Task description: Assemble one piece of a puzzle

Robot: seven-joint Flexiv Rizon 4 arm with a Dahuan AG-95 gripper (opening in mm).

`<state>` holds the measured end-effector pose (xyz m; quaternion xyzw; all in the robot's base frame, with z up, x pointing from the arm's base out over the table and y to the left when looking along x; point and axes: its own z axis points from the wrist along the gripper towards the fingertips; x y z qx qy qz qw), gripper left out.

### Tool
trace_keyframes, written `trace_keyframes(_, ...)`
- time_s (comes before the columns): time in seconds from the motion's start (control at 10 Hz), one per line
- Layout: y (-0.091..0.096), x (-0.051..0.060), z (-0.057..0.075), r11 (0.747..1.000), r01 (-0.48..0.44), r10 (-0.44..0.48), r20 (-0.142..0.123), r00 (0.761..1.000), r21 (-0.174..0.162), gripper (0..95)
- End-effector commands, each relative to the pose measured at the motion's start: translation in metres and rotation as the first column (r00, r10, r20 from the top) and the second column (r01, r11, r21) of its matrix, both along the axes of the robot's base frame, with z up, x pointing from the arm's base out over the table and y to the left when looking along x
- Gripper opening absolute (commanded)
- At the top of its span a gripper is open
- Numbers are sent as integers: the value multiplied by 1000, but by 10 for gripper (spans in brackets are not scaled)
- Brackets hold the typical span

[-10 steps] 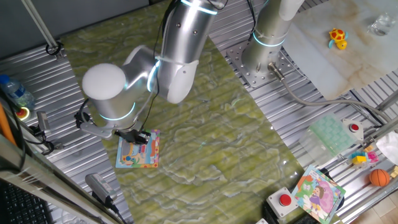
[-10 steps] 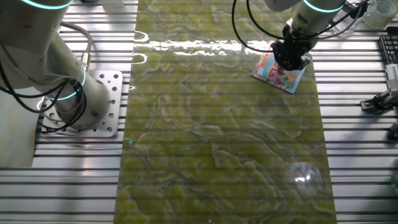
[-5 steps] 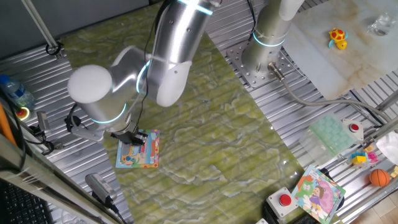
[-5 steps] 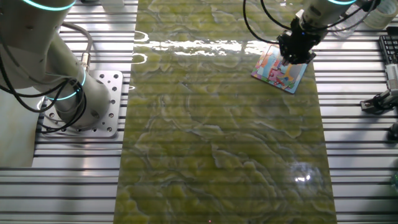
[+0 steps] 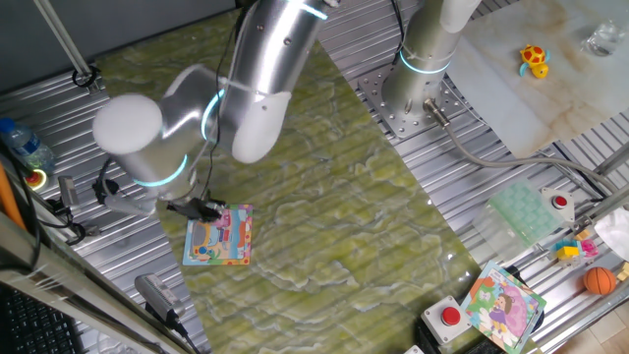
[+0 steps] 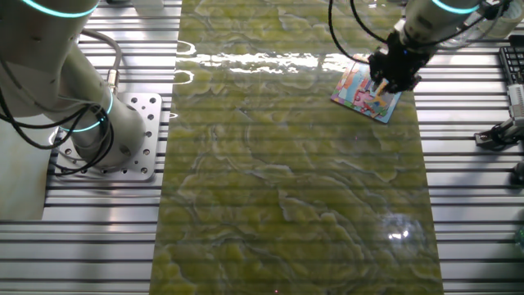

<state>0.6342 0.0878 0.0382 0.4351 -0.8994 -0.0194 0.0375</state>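
The puzzle (image 5: pixel 221 242) is a small square board with a multicoloured border and a light-blue, orange, pink and yellow cartoon. It lies flat on the green mat near the mat's left edge. In the other fixed view the puzzle (image 6: pixel 360 92) sits at the top right of the mat. My gripper (image 5: pixel 204 208) hangs low over the board's upper left corner, and most of the board is in view. In the other fixed view the gripper (image 6: pixel 390 80) is over the board's right edge. Its dark jaws are too small to read. The piece cannot be made out; it is hidden or merged with the picture.
The arm's base (image 5: pixel 423 93) is bolted beside the mat. A second board with a purple-and-green picture (image 5: pixel 503 305) lies at the lower right, beside a red button (image 5: pixel 450 317), an orange ball (image 5: pixel 599 281) and a pale green tray (image 5: pixel 526 211). Ribbed metal table surrounds the mat.
The arm has moved slightly, and the gripper is still over the edge of the puzzle. The board has stayed in place.
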Motion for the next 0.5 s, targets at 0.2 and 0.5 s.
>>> trace_keyframes(0.2,-21,-5,-3,999,-43,43,26,999,11,760)
trace_keyframes(0.5,-27,-12,-9,1000,-28,27,50,998,12,760)
